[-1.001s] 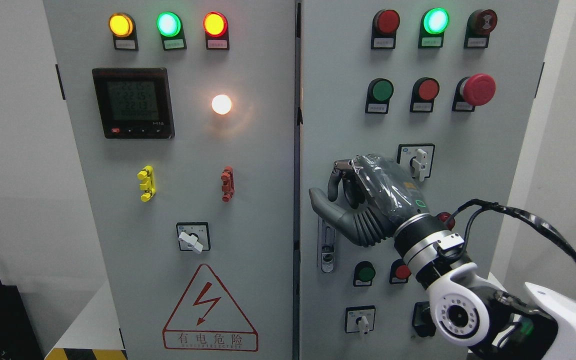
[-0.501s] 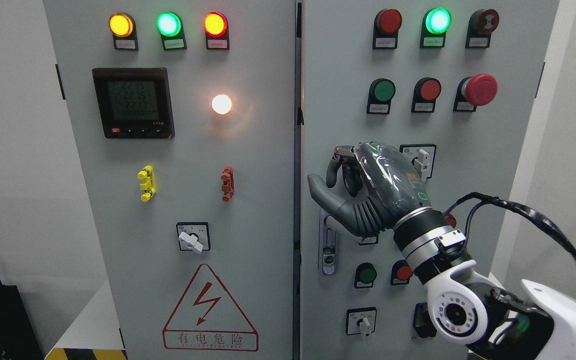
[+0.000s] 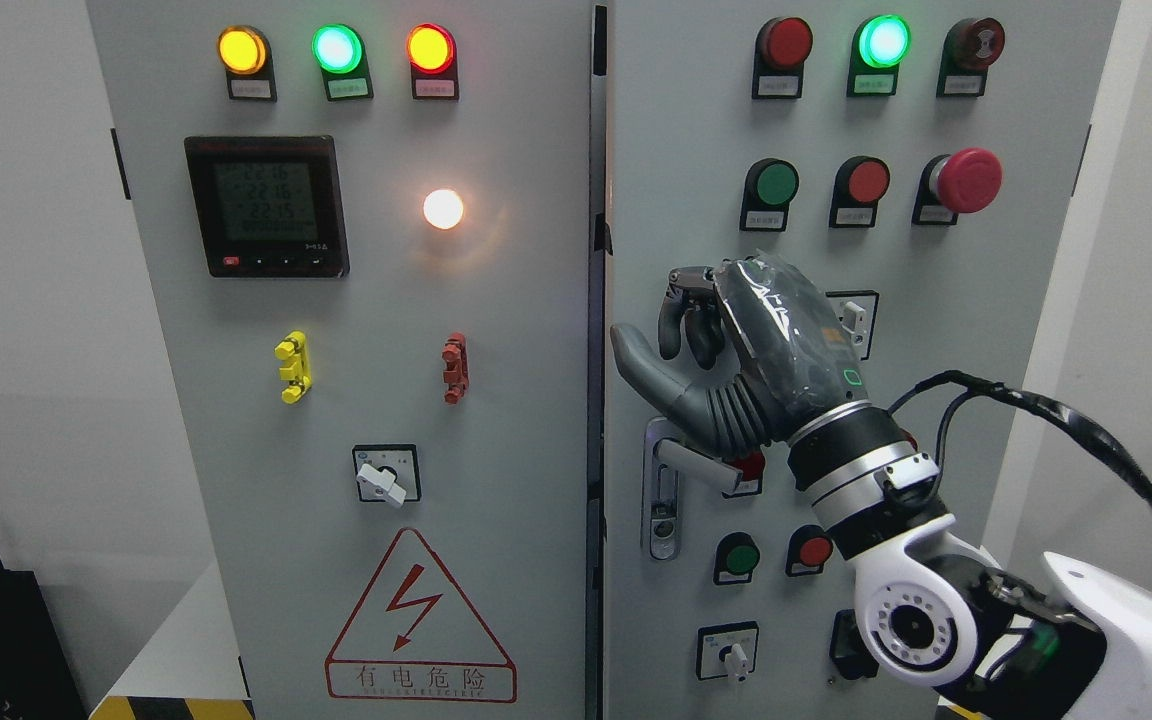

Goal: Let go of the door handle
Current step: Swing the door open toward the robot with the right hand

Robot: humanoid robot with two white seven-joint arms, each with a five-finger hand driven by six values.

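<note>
A grey electrical cabinet filled the view, split by a dark vertical seam into a left door (image 3: 356, 400) and a right door (image 3: 986, 420). The robot's right arm entered from the lower right corner, white at the elbow with a silver wrist ring and a black cable looping off to the right. Its right hand (image 3: 726, 350), dark grey and partly wrapped in clear plastic, was raised in front of the right door near the seam. The fingers (image 3: 681, 320) were loosely curled downward and the thumb (image 3: 636, 360) stuck out to the left; the hand held nothing. The door handle (image 3: 696, 460), a silver lever on a tall narrow plate, sat just below the hand, its lever angled out to the right and free of the fingers. Whether the heel of the hand touched the lever could not be told. On the right door were red and green push buttons, a lit green lamp (image 3: 882, 42), a red mushroom stop button (image 3: 966, 180) and small white rotary switches. The left door carried yellow, green and orange lamps along its top, a black digital meter (image 3: 267, 206), a glowing white lamp (image 3: 443, 208), yellow and red clips, a rotary switch and a red triangular warning sign (image 3: 420, 620). The left arm did not show.
</note>
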